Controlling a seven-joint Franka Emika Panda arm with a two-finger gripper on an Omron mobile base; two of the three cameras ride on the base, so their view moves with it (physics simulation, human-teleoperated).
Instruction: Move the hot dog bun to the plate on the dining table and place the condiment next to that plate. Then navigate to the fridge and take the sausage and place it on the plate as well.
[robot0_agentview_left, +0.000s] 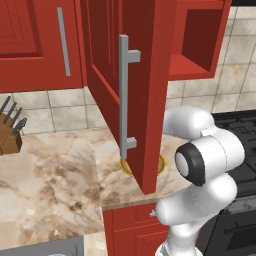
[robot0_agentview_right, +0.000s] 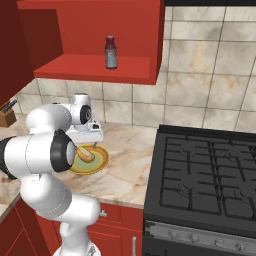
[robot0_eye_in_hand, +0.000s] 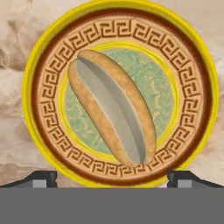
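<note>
- Hand view is looking straight down on the plate (robot0_eye_in_hand: 41, 105), which is filling the centre of the frame on a beige marble top (robot0_eye_in_hand: 13, 57).
- Hot dog bun (robot0_eye_in_hand: 111, 109) is lying split-side up across the plate's green centre, running from upper left to lower right.
- Gripper (robot0_eye_in_hand: 112, 178) is standing with its tips spread wide at the bottom corners, pinching nothing.
- Right base view is showing a bottle (robot0_agentview_right: 111, 52) standing upright on the red shelf (robot0_agentview_right: 90, 70), upper centre, and the black range (robot0_agentview_right: 205, 175) at lower right.

Below your claw (robot0_eye_in_hand: 112, 177): bun (robot0_eye_in_hand: 111, 108) on plate (robot0_eye_in_hand: 41, 109), nothing between. Open cabinet door (robot0_agentview_left: 145, 95) close on claw's left blocks you. Shelf (robot0_agentview_right: 100, 67) with bottle (robot0_agentview_right: 111, 52) overhead.
</note>
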